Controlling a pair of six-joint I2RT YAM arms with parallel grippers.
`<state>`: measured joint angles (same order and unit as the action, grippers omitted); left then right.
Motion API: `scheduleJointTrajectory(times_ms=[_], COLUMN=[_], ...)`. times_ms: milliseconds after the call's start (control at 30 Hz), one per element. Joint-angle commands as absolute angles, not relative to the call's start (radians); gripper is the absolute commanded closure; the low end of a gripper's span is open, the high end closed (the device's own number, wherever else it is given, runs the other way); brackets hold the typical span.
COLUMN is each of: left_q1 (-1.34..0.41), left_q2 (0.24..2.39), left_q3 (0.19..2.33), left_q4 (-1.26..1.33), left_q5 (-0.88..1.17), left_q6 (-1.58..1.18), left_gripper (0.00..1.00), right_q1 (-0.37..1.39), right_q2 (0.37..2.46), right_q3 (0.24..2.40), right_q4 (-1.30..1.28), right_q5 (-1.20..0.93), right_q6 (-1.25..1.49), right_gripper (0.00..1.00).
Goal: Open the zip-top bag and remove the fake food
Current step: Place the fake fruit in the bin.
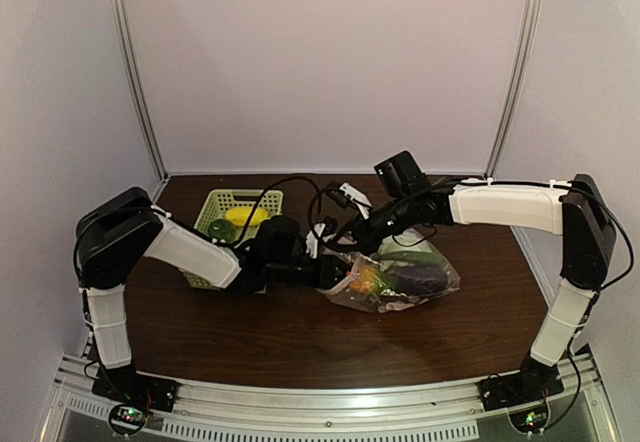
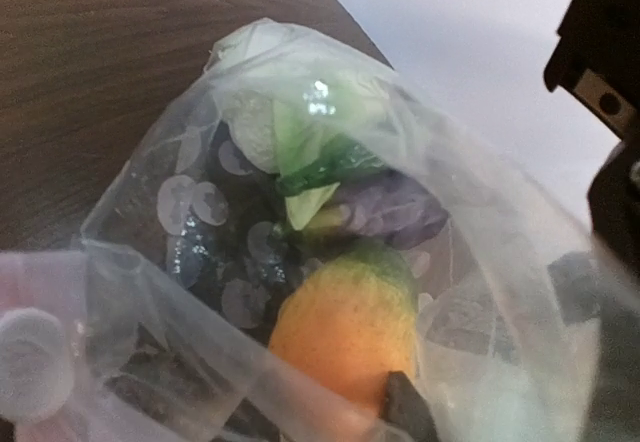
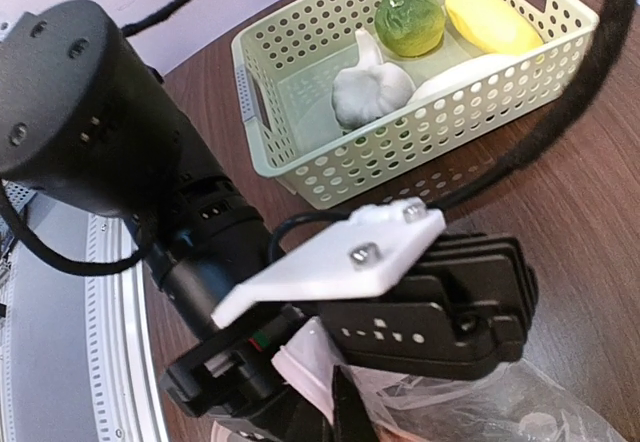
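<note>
**Camera placement: three views**

The top external view was set high behind the arm bases. It was faced down and forward over the whole table, and the back walls were taken in.

The left wrist view was placed very close to the zip-top bag and aimed into it. A strip of table was left showing at upper left.

The right wrist view was pointed down, at close range, past the left arm toward the basket.

Basket and bag were shared with the top view. A little of the bag was caught at the right wrist view's bottom edge.
</note>
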<state>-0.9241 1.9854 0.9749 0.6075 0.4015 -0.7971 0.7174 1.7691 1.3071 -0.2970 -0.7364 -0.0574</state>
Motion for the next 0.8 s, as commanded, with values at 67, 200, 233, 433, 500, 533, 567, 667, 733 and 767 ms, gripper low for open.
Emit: scheduleJointTrajectory(times_ms=[67, 200, 233, 433, 500, 533, 567, 667, 733, 767], left_q1=[-0.928, -0.925, -0.924, -0.908, -0.903, -0.9, -0.896, -0.882, -0.871, -0.867], left_q2=[1.849, 1.802, 1.792, 1.732, 1.704, 1.688, 1.669, 1.613, 1.578, 1.558], left_q3=[0.977, 0.98, 0.981, 0.964, 0.949, 0.939, 0.928, 0.905, 0.908, 0.908], left_q4=[0.468, 0.367, 0.342, 0.251, 0.241, 0.238, 0.241, 0.236, 0.208, 0.193], left_q5=[0.326, 0.285, 0.278, 0.248, 0.237, 0.221, 0.211, 0.193, 0.176, 0.166], left_q6=[-0.7, -0.673, -0.666, -0.648, -0.652, -0.652, -0.652, -0.645, -0.633, -0.627], left_gripper=[0.78, 0.78, 0.78, 0.78, 0.78, 0.78, 0.78, 0.79, 0.79, 0.8], right_q1=[0.681, 0.668, 0.665, 0.637, 0.627, 0.624, 0.62, 0.613, 0.611, 0.611], right_q2=[1.738, 1.73, 1.728, 1.708, 1.7, 1.696, 1.695, 1.694, 1.696, 1.698], right_q3=[1.323, 1.324, 1.323, 1.322, 1.318, 1.316, 1.312, 1.305, 1.305, 1.305], right_q4=[-0.312, -0.312, -0.313, -0.312, -0.309, -0.307, -0.304, -0.299, -0.299, -0.3], right_q5=[-0.682, -0.686, -0.685, -0.692, -0.695, -0.696, -0.698, -0.709, -0.714, -0.717], right_q6=[-0.08, -0.079, -0.079, -0.078, -0.078, -0.078, -0.076, -0.076, -0.074, -0.073], right_gripper=[1.0, 1.0, 1.0, 1.0, 1.0, 1.0, 1.0, 1.0, 1.0, 1.0])
